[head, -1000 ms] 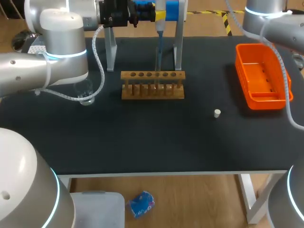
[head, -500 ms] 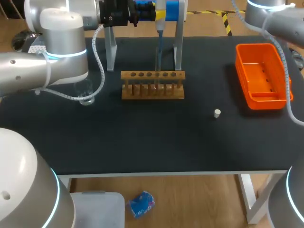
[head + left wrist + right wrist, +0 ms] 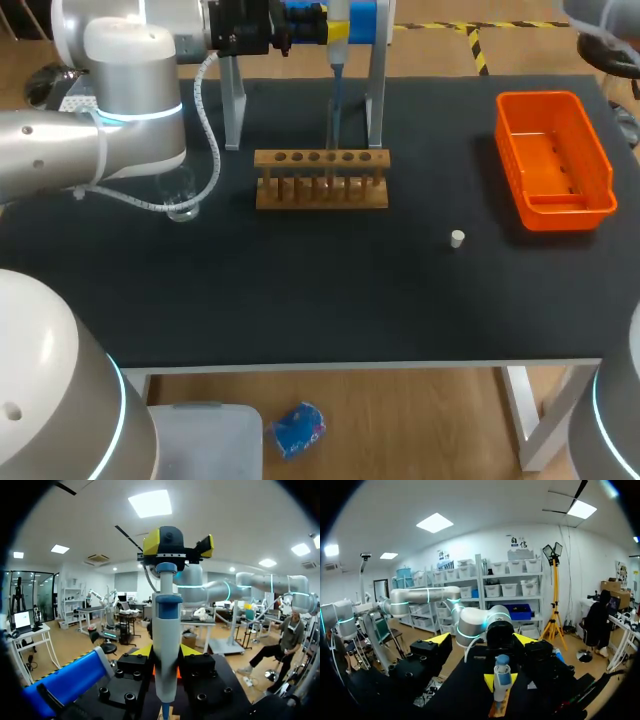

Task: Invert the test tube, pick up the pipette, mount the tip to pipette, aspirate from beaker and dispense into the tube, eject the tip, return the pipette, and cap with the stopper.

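Observation:
The blue-and-white pipette hangs upright at the back of the table, by the blue holder of a metal stand. My left gripper is shut on its body. In the left wrist view the pipette stands between my left gripper's fingers, and my right gripper hovers above its top. My right gripper is open, its fingers wide apart, with the pipette's top ahead of it. A wooden tube rack, a glass beaker and a white stopper stand on the black table.
An orange bin sits at the table's right side. My left arm's white cable loops down near the beaker. Only a bit of my right arm shows at the head view's upper right corner.
My right arm has drawn back, leaving the head view at the upper right. The left arm and the pipette have stayed in place.

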Available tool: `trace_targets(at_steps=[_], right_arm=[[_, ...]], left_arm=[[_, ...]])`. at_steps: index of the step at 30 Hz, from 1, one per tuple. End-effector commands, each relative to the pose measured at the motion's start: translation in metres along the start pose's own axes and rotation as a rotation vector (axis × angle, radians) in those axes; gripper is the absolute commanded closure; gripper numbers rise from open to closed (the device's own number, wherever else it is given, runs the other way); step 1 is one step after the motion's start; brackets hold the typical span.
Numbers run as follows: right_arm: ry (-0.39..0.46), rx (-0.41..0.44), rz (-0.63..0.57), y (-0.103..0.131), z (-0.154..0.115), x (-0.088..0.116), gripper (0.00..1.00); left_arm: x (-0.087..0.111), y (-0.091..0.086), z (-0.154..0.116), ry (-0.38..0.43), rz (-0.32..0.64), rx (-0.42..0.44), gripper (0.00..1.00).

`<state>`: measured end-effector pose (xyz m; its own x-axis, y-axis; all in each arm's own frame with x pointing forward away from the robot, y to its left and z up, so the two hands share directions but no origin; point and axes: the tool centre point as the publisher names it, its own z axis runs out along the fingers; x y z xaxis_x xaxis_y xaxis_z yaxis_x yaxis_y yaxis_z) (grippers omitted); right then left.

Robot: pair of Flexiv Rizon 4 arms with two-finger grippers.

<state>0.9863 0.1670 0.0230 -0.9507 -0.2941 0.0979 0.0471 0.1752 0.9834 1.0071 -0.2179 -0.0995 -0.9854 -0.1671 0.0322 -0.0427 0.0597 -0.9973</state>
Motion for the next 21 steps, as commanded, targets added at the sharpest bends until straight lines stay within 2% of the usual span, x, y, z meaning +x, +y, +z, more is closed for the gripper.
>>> trace_targets(at_steps=[1,6,11,21], right_arm=[[-0.023,0.075,0.001,-0.006,-0.013,0.010,0.00],[-0.082,0.155,-0.023,-0.027,-0.027,0.011,0.00],[-0.095,0.167,-0.036,-0.051,-0.037,0.011,0.00],[-0.107,0.222,-0.040,-0.107,-0.034,0.009,0.00]], left_arm=[[0.000,-0.001,0.001,-0.002,-0.001,-0.002,1.00],[0.000,-0.001,0.001,-0.002,-0.001,-0.002,1.00],[0.000,-0.001,0.001,-0.002,-0.001,-0.002,1.00],[0.000,-0.001,0.001,-0.002,-0.001,-0.002,1.00]])
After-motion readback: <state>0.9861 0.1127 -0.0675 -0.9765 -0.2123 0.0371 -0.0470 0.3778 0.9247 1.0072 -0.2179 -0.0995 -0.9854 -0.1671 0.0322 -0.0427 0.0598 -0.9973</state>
